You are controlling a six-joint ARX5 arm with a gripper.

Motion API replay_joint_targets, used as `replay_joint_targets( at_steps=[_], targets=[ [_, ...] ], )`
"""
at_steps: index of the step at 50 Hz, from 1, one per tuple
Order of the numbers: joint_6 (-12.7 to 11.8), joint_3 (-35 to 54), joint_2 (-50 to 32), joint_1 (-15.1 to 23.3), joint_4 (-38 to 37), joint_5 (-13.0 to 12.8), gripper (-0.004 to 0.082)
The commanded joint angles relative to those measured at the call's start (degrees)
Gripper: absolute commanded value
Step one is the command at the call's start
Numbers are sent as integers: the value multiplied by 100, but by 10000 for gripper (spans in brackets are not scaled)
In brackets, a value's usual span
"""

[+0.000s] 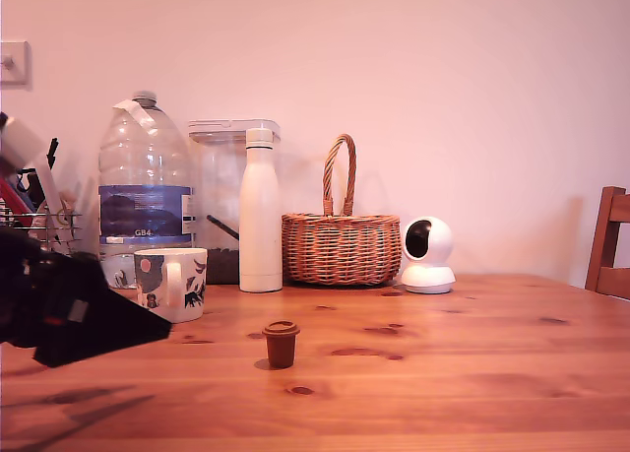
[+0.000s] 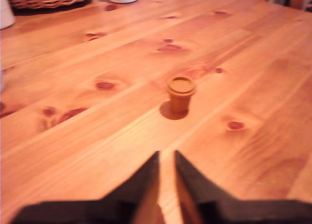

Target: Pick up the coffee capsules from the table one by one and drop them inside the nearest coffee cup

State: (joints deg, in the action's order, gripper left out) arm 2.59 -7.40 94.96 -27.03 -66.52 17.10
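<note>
One small brown coffee capsule [image 1: 281,344] stands upright on the pine table [image 1: 472,373], rim up, in front of the mug and to its right in the exterior view. The wrist view has the capsule [image 2: 181,93] a short way ahead of my gripper [image 2: 166,155], whose two dark fingers [image 2: 146,180] sit almost together with nothing between them. The white floral coffee cup [image 1: 172,283] stands at the exterior view's left. My gripper [image 1: 148,324] shows there as a dark blurred mass low beside the cup, left of the capsule.
Along the wall stand a large water bottle [image 1: 145,186], a clear container [image 1: 221,201], a tall white bottle [image 1: 260,211], a wicker basket [image 1: 341,240] and a small white camera [image 1: 427,255]. A chair back [image 1: 610,240] rises at the exterior view's right edge.
</note>
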Motion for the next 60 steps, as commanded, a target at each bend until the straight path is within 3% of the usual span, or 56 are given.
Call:
replay_joint_targets(
  at_steps=[1, 20, 43, 60],
  targets=[
    [42, -57, -33, -35, 20, -52, 589],
    [92, -177, -33, -146, 282, -79, 589],
    [199, -826, 4, -476, 1207, -372, 586],
    [199, -1231, 57, -542, 1611, -413, 586]
  ],
)
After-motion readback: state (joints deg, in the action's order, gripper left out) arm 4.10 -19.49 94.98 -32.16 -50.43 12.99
